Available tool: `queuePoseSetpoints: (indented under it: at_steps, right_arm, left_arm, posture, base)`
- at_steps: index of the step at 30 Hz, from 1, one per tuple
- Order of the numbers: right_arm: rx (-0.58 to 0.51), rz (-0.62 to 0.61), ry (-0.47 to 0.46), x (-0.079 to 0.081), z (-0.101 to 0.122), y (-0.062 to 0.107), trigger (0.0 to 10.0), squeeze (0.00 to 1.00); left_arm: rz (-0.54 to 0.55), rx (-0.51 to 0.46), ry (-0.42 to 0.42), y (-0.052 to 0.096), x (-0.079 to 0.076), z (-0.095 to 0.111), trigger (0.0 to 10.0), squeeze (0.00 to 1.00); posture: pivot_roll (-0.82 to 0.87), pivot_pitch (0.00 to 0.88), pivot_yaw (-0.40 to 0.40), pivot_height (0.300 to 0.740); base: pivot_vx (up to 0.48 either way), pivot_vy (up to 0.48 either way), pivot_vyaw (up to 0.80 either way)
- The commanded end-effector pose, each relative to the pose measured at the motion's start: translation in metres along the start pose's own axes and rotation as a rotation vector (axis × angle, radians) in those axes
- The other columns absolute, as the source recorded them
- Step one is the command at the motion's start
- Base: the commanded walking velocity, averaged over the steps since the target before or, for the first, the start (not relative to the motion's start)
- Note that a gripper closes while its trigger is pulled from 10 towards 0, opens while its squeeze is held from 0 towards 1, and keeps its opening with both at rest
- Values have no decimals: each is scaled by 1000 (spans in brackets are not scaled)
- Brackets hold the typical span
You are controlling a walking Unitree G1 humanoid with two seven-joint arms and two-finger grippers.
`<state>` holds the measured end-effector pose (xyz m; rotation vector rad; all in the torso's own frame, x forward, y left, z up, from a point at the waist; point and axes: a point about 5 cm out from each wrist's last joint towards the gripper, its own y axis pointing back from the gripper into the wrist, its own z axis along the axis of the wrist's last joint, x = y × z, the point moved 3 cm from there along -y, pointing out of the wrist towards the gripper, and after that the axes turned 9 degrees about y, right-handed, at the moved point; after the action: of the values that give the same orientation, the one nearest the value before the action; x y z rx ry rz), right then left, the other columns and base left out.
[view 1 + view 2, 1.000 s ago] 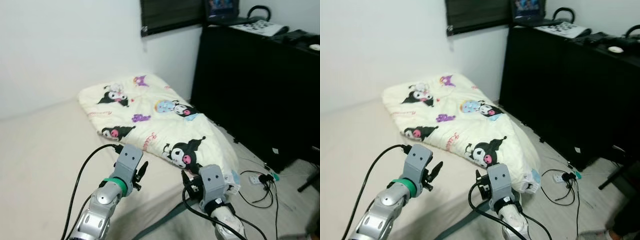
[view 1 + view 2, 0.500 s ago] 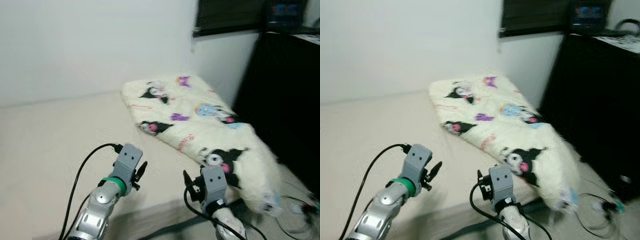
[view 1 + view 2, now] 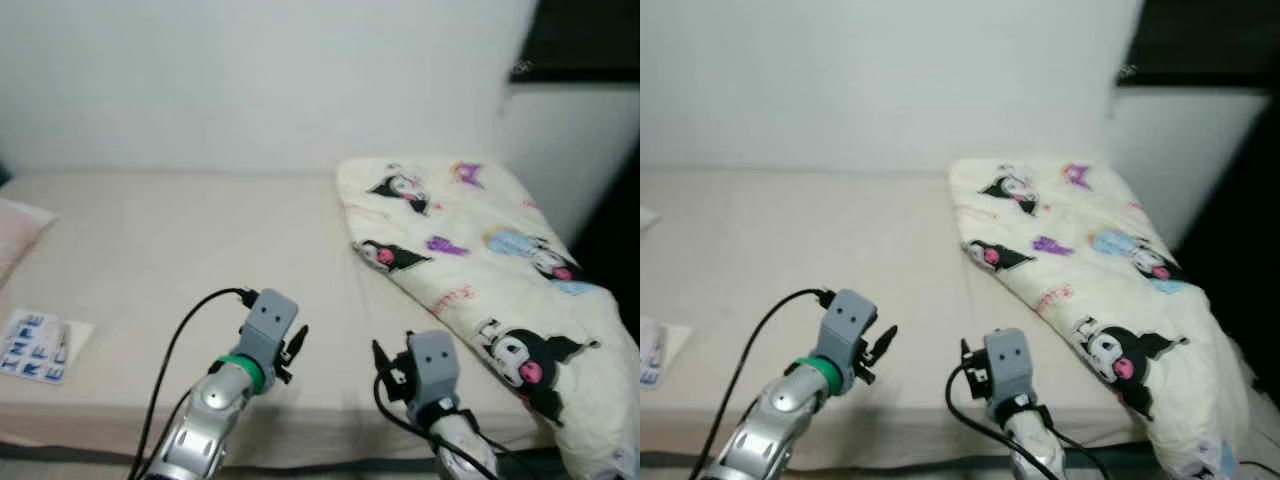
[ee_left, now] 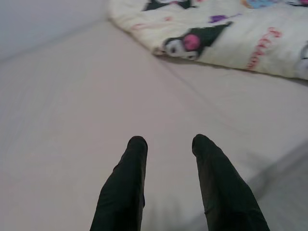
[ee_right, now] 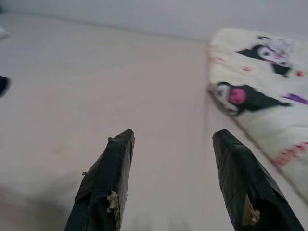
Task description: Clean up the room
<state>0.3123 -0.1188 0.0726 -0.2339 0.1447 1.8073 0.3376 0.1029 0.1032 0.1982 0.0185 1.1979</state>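
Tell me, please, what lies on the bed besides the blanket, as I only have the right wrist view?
Observer: A small white card with blue print lies flat near the bed's front edge, far out on the robot's left.
Operator: Thank you. Is anything else over there?
Observer: Yes, a pale pink corner, perhaps a pillow, at the left edge of the head view, farther back than the card.
Operator: And where is the other arm?
Observer: The left gripper is raised over the mattress beside the right gripper, jaws apart, holding nothing.
Operator: Does the blanket stay on the bed?
Observer: No, the cartoon-print blanket droops past the bed's front edge on the robot's right.
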Motion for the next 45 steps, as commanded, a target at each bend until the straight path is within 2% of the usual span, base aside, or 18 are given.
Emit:
queuePoseSetpoints:
  at_steps: [1,10,38,45]
  right_arm:
    - [29,-10,-8,-2,-7,4,10000,0]
    - [29,-11,-17,-2,-8,4,10000,0]
    - [35,-8,-25,0,-9,6,10000,0]
    - [36,-10,-26,0,-9,6,10000,0]
  left_arm:
    - [-11,24,-1,0,-5,-8,10000,0]
    - [-59,0,-14,0,-12,-6,10000,0]
    - [-68,-17,-12,1,-12,-4,10000,0]
    - [-38,-1,0,-1,-9,-5,10000,0]
  posture:
    - [-154,24,70,740]
    - [-158,22,71,740]
    - [-156,32,71,740]
    - [-156,32,72,740]
  base:
    - [0,0,0]
    - [0,0,0]
    - [0,-394,0]
    - [0,0,0]
